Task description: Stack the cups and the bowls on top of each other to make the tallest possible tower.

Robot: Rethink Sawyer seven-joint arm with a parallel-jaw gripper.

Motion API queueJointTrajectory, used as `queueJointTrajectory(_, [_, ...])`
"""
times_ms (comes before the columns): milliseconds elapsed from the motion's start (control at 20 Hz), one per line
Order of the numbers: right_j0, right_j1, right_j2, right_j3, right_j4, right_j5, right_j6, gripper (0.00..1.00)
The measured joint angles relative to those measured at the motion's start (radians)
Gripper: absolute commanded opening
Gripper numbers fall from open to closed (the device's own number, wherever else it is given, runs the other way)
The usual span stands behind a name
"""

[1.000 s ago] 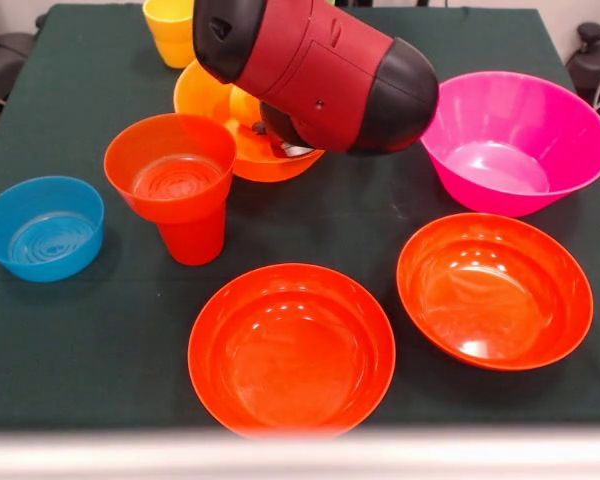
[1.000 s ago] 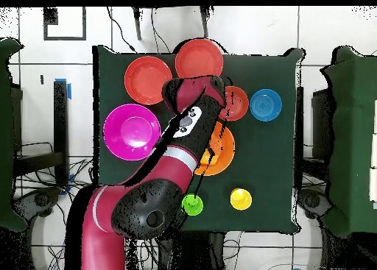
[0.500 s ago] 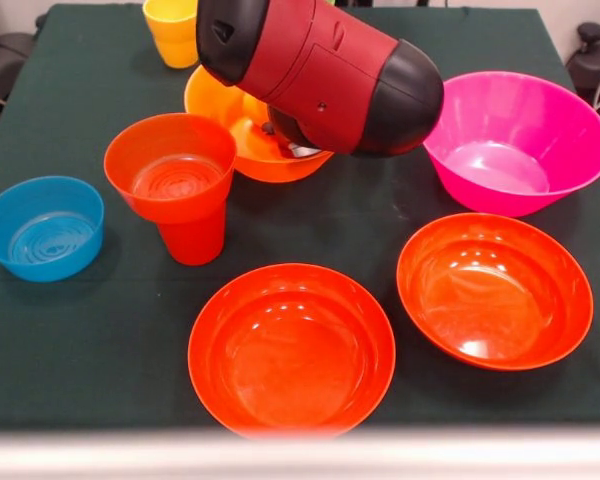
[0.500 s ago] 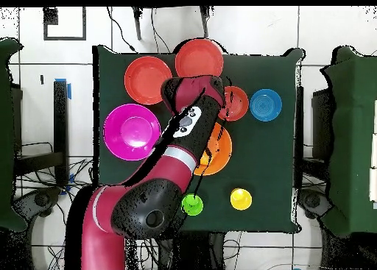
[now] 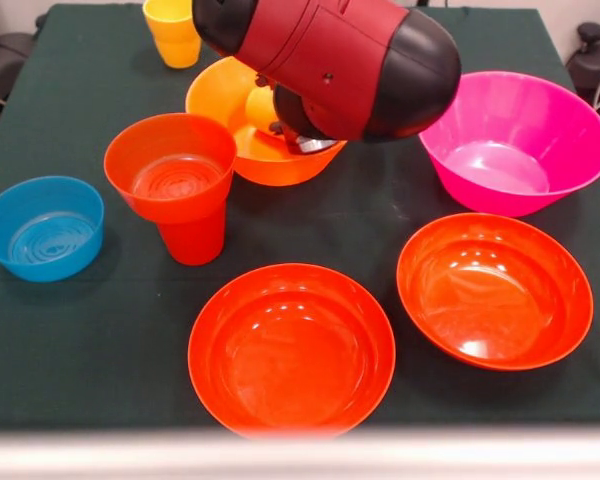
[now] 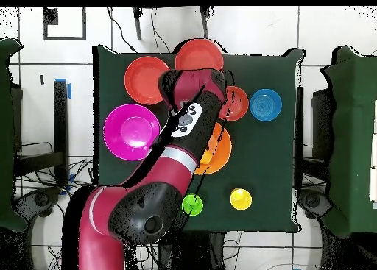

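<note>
Front view: arm (image 5: 330, 60) over large orange bowl (image 5: 230, 110) at worktop's (image 5: 100, 330) 12 o'clock; jaws hidden, grip unclear. Small bowl-on-cup tower (image 5: 175, 185) at 9 o'clock. Risk: swinging arm clips tower, topples it.

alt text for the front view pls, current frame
The red and black robot arm reaches down over a large orange bowl, hiding its gripper. Around it on the dark green table: a small red-orange bowl on a red-orange cup, blue bowl, magenta bowl, two wide red-orange bowls, yellow cup.
</note>
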Motion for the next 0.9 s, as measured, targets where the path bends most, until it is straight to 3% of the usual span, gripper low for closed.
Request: queueJointTrajectory(900, [0.031, -0.015, 0.000, -0.006, 0.113, 0.000, 0.000, 1.00])
